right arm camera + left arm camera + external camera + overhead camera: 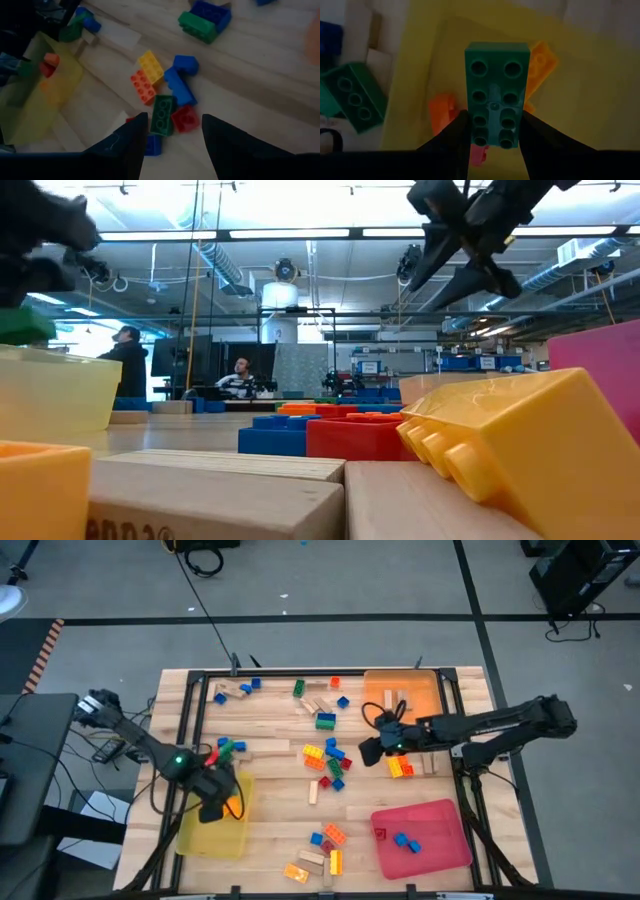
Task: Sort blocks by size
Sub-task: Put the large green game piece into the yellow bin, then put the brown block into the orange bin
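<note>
Left fingers (pixel 462 137) round one green block (pixel 496 92), above one yellow tray (pixel 600 100).

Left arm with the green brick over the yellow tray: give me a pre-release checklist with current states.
1. Green brick gripped in the left gripper: ok, jaws closed on its sides near one end.
2. Brick over the yellow tray: ok, tray surface fills the left wrist view behind it.
3. Drop spot clear: not ok, orange bricks lie directly beneath.
4. Height above tray: low, a short way above it.
5. Right gripper out of the way: ok, it hangs open to the right of the central pile, over bare table, holding nothing.
</note>
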You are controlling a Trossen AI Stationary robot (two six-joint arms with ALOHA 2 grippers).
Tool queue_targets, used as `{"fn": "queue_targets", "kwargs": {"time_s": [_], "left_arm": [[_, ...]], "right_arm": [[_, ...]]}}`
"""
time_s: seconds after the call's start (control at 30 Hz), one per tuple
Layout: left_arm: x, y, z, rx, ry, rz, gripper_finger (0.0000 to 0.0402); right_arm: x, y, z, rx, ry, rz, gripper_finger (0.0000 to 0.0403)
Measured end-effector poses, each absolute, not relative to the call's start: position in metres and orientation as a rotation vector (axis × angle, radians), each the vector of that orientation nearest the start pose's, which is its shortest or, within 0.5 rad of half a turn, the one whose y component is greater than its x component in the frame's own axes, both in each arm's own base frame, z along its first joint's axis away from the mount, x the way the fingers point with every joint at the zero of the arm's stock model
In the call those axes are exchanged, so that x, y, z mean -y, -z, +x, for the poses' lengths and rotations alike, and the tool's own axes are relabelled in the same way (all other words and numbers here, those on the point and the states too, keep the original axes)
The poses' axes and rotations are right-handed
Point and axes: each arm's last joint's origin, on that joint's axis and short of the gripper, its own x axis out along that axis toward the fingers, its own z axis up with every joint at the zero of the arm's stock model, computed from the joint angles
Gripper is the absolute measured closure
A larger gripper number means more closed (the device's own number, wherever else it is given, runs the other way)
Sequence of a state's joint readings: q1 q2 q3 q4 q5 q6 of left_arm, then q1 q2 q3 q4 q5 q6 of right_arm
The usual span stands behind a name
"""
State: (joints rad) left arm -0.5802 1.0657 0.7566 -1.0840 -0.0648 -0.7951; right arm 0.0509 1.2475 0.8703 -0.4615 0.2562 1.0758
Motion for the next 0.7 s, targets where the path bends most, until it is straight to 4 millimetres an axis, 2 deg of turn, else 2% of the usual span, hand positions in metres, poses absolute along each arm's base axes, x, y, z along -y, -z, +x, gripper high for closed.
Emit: {"fn": "queue_targets", "kwargs": {"time_s": [0.23,0.33,0.6,0.7], "left_arm": [[0.081,-0.187,0.124,-1.482,-0.184,-0.259,0.0257],[0.079,-0.179,0.120,-1.500,-0.224,-0.277,0.0244],[0.079,-0.176,0.121,-1.481,-0.216,-0.272,0.0157],[0.080,-0.176,0.123,-1.463,-0.204,-0.284,0.0130]], "right_arm": [[-0.006,-0.247,0.252,-0.617,0.621,0.919,0.0202],[-0.006,-0.249,0.252,-0.608,0.620,0.930,0.0202],[-0.006,-0.248,0.252,-0.614,0.615,0.936,0.0202],[-0.009,-0.255,0.256,-0.608,0.582,0.931,0.0204]]}}
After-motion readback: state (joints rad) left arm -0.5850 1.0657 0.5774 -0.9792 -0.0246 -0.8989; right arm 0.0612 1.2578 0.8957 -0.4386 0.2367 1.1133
